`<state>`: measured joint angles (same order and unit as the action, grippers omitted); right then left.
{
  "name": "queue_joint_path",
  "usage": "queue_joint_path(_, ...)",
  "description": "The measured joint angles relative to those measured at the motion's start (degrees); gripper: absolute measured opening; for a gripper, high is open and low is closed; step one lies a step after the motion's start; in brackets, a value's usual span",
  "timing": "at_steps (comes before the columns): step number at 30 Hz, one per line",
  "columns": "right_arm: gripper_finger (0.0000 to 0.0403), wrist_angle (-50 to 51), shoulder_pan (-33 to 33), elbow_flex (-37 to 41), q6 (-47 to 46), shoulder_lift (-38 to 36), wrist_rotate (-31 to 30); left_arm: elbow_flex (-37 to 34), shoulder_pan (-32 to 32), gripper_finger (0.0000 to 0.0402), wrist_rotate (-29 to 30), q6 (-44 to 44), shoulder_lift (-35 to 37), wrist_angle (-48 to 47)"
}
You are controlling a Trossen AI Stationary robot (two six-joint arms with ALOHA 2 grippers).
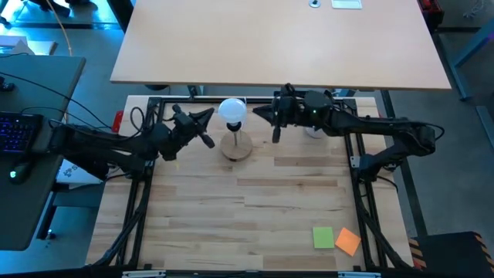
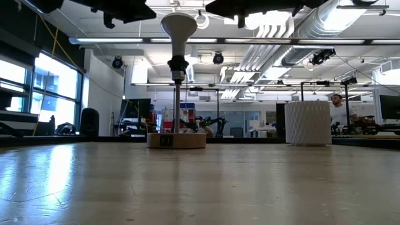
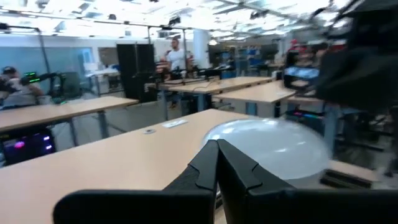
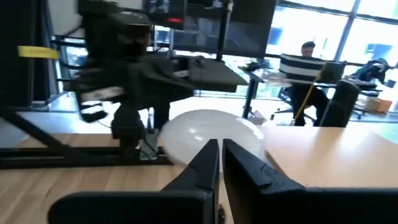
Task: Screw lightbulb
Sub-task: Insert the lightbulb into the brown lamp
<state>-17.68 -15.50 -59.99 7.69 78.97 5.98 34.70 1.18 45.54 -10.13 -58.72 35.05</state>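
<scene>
Both grippers [image 1: 208,116] [image 1: 258,114] closed, flanking lightbulb [image 1: 232,110].

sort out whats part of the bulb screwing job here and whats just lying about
Part of the job:
- lightbulb, seated on top of the wooden stand
- left gripper, shut, beside the bulb
- right gripper, shut, on its other side

Lying about:
- white cup
- green note
- orange note
</scene>
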Motion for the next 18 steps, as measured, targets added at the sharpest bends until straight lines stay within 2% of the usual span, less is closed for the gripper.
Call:
queue_joint_path(7,0.0016,-3.73,-2.52,0.02,-3.62,4.02,0.07,0.0,2.85,0.0,-0.35,-0.45,-0.55,0.74)
queue_joint_path(18,0.0016,-9.14,-0.08,0.0,-3.85,7.57,4.21,0.0,0.03,0.0,-0.21,0.89,-3.63,1.28)
